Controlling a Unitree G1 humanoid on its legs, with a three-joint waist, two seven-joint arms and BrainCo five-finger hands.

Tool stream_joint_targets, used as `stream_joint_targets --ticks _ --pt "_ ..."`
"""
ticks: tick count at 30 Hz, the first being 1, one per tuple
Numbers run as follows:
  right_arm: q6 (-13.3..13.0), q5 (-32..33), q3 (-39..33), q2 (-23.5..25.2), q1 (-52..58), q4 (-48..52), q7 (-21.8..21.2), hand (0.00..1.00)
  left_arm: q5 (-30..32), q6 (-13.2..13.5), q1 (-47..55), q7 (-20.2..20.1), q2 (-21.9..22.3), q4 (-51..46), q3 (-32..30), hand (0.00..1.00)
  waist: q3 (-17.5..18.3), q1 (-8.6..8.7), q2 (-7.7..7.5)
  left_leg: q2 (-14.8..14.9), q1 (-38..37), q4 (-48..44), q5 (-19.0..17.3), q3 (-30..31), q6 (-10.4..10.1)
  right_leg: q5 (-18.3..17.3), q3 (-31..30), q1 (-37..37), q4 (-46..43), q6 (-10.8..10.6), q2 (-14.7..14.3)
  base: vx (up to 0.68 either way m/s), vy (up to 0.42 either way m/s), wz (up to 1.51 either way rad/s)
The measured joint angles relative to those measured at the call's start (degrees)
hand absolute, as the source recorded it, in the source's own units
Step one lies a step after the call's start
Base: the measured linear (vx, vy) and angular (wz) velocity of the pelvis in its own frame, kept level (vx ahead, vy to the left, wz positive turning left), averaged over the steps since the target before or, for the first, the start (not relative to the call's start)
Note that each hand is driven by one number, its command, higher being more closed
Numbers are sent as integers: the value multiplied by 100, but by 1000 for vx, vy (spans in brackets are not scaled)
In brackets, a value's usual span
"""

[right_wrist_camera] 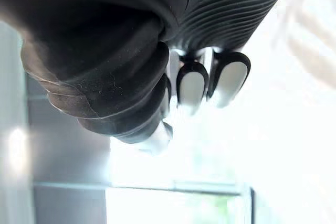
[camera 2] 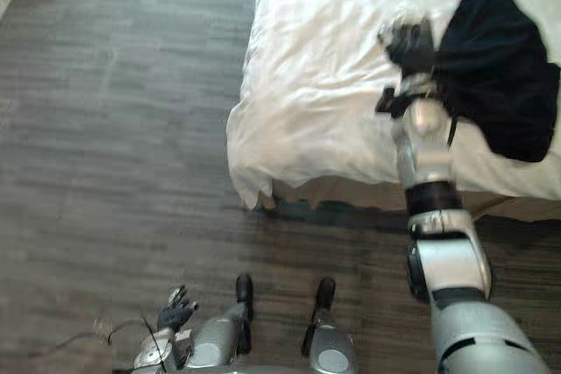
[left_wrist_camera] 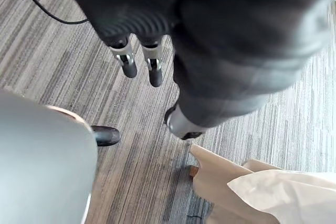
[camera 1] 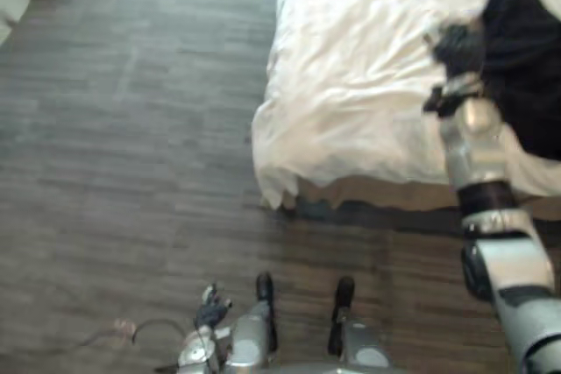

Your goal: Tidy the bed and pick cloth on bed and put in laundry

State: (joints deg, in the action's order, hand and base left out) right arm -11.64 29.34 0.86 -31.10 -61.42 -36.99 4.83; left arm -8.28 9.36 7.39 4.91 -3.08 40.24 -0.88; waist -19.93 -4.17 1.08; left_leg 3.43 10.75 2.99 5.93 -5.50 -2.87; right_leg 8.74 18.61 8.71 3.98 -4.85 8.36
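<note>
The right hand (camera 2: 408, 45) is stretched out over the bed (camera 2: 263, 142), turned on its side above the white rumpled sheet (camera 2: 324, 67). In its wrist view the dark-tipped fingers (right_wrist_camera: 191, 86) lie close side by side, loosely relaxed, with nothing between them and a bright window beyond. Just beside this hand, on its right, is the black crumpled cloth (camera 2: 500, 76); whether the fingertips touch its edge cannot be told. The cloth lies on the sheet toward the bed's near edge, well away from the near left corner, spread in an uneven heap with one point reaching toward the far side. The sheet hangs over that near corner in loose folds, and a beige base (camera 2: 351, 192) shows beneath it along the near edge.

The left hand (camera 2: 175, 313) hangs low at the robot's side, well apart from the bed, over the dark grey wooden plank floor (camera 2: 114, 129). Its fingers (left_wrist_camera: 154, 71) are straight and empty, with the thumb (left_wrist_camera: 181, 123) apart from them.
</note>
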Motion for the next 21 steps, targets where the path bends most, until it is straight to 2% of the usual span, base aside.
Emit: stream_joint_targets --ticks 4,6,8,11,12,14,15,17,21 --pt "-119 480 144 -150 -860 -390 1 100 -118 106 -140 -94 -22 -194 316 0 -420 -16 230 -33 389 10 181 345 7 0 354 230 -80 3 41 -18 15 44" --pt "-135 627 225 -266 -1200 -606 7 100 -255 115 -223 -113 -17 -289 466 0 -525 -99 351 -38 654 15 256 383 35 29 396 482 -122 39 76 -32 21 18" --pt "-157 798 252 -459 -1643 -957 31 100 -429 141 -343 -113 -20 -514 664 0 -773 -172 486 -53 949 32 376 420 40 74 459 771 -188 83 106 -37 25 15" --pt "-161 1050 264 -645 -1983 -1309 58 100 -596 188 -518 -112 -10 -615 948 0 -873 -293 621 -57 1259 158 539 425 48 158 472 1135 -185 92 106 -46 8 6" --pt "-174 1194 368 -757 -2174 -1590 101 100 -718 237 -638 -114 25 -657 1121 0 -940 -329 760 -65 1418 223 617 421 68 215 470 1317 -181 103 112 -51 5 -1" --pt "-181 1352 435 -775 -2245 -1895 130 100 -828 247 -756 -112 28 -705 1237 0 -969 -377 824 -74 1655 223 662 386 66 275 399 1596 -182 106 127 -55 10 -15" --pt "-341 1408 462 -800 -2245 -1996 47 100 -931 250 -850 -111 31 -713 1282 0 -968 -399 842 -82 1792 225 693 359 70 320 342 1769 -178 125 131 -47 13 -22" --pt "-452 1411 468 -817 -2350 -2002 -10 100 -1015 254 -977 -104 47 -716 1329 0 -968 -400 844 -87 1898 225 711 286 73 366 270 1913 -178 127 139 -38 25 -18" --pt "-457 1347 410 -821 -2232 -2016 -26 100 -1017 338 -1038 -107 109 -798 1469 0 -964 -406 849 -111 1923 227 707 92 70 372 120 2056 -284 110 188 -19 39 -13"
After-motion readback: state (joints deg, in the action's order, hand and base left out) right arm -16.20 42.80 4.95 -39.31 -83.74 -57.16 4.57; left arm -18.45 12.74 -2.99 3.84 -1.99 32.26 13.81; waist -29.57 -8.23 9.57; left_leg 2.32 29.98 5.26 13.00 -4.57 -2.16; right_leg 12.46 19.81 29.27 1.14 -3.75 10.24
